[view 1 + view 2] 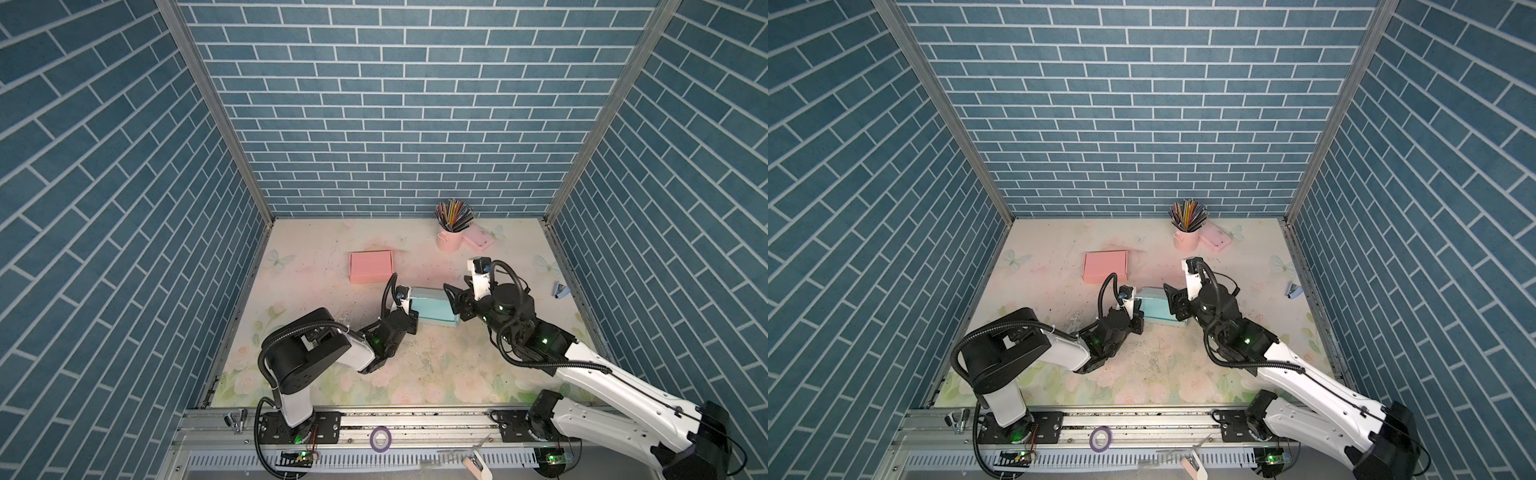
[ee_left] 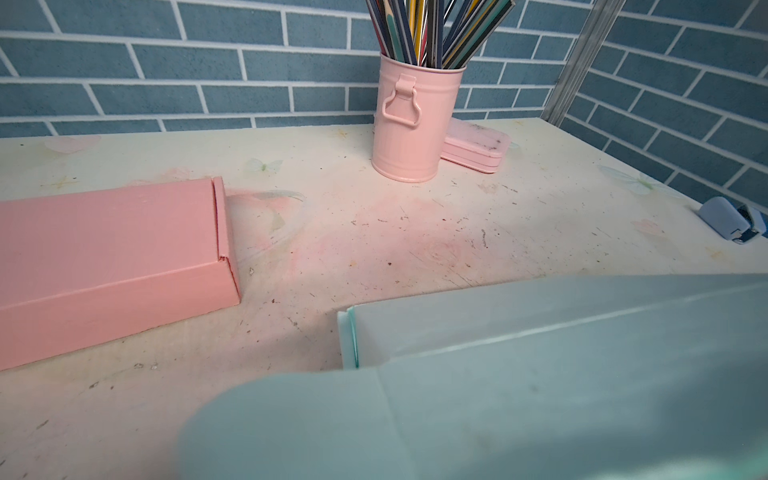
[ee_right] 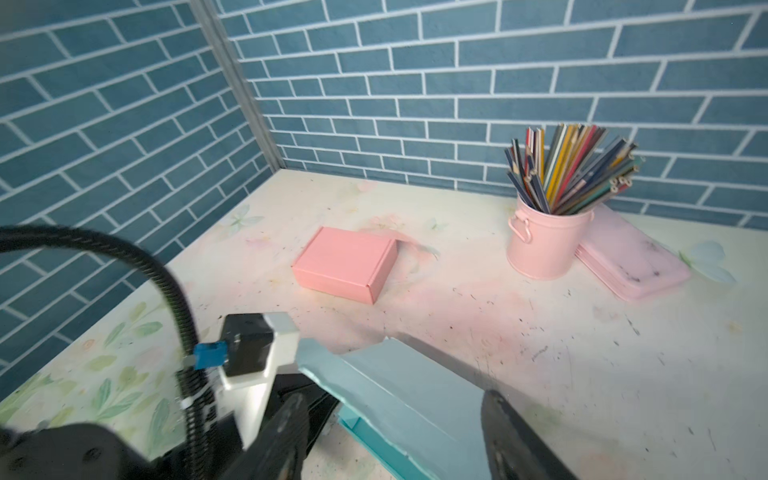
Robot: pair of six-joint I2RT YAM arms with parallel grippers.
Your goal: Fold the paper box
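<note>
The pink bucket (image 1: 449, 241) at the back holds a bunch of coloured pencils (image 1: 454, 214), with a flat pink case (image 1: 478, 239) just beside it. The teal paper box (image 1: 432, 307) lies mid-worktop (image 1: 316, 299) with its lid tilted up. My left gripper (image 1: 412, 316) is at its left end, fingers together; I can't tell if they pinch a flap. My right gripper (image 1: 453, 301) is at the right end, fingers (image 3: 519, 436) apart. A closed pink box (image 1: 371, 267) lies just beyond, and a blue stapler (image 1: 559, 289) sits near the right wall
</note>
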